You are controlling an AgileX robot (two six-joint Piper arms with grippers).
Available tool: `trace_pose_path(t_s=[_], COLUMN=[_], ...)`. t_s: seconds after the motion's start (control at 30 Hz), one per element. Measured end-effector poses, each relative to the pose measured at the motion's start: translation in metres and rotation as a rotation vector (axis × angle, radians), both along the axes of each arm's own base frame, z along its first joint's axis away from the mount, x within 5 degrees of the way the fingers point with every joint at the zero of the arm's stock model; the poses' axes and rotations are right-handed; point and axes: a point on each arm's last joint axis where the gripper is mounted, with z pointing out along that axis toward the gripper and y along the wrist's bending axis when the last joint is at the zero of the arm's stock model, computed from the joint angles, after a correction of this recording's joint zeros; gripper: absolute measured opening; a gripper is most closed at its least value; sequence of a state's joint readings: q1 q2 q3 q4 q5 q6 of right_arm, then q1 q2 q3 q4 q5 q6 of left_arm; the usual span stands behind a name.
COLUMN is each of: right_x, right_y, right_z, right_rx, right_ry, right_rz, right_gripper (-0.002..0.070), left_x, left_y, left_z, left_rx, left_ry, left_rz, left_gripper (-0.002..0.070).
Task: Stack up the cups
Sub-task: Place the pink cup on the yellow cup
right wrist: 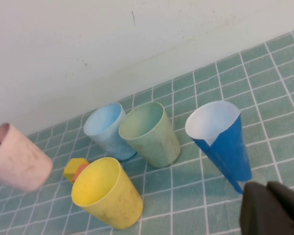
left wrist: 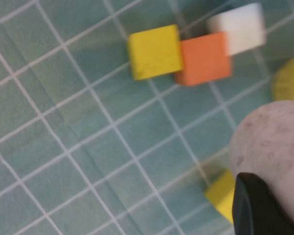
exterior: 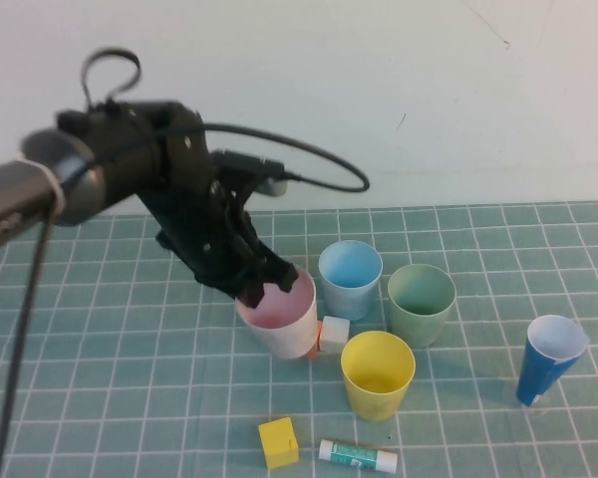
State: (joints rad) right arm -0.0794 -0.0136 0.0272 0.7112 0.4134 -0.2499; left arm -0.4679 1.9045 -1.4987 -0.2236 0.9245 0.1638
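The left gripper (exterior: 262, 284) is closed on the far rim of the pink cup (exterior: 279, 317), which looks lifted and tilted, though the high view leaves its base hard to judge. So the pick is made and the carry comes next: raise it clear, then lower it into a neighbour, the yellow cup (exterior: 378, 373), the light blue cup (exterior: 350, 278) or the pale green cup (exterior: 421, 303), all upright on the bench (exterior: 130, 398). The right gripper (right wrist: 272, 210) sits shut and empty near the dark blue cup (exterior: 550, 359).
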Motion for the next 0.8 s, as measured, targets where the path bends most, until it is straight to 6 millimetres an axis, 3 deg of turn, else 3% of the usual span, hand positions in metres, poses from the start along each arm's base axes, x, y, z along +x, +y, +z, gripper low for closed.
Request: trace_pose_path(t_s=[0.17, 0.3, 0.47, 0.8], right_x=[0.0, 0.0, 0.0, 0.0], right_y=[0.0, 0.0, 0.0, 0.0], right_z=[0.0, 0.0, 0.0, 0.0], right_rx=[-0.002, -0.002, -0.004, -0.014], right_ry=[-0.001, -0.001, -0.002, -0.002], right_rz=[0.001, 0.001, 0.002, 0.009], right_gripper=[-0.0004, -0.0004, -0.0004, -0.0004], left_x=[-0.036, -0.057, -0.058, -0.038], left_y=[-0.017, -0.046, -0.076, -0.088], left_z=[0.053, 0.061, 0.042, -0.022], left_rx=[-0.047, -0.084, -0.12, -0.023], left_ry=[-0.084, -0.131, -0.166, -0.084], left_rz=[-0.097, -0.185, -0.22, -0.176], left_gripper=[0.0008, 0.0008, 0.0008, 0.0007])
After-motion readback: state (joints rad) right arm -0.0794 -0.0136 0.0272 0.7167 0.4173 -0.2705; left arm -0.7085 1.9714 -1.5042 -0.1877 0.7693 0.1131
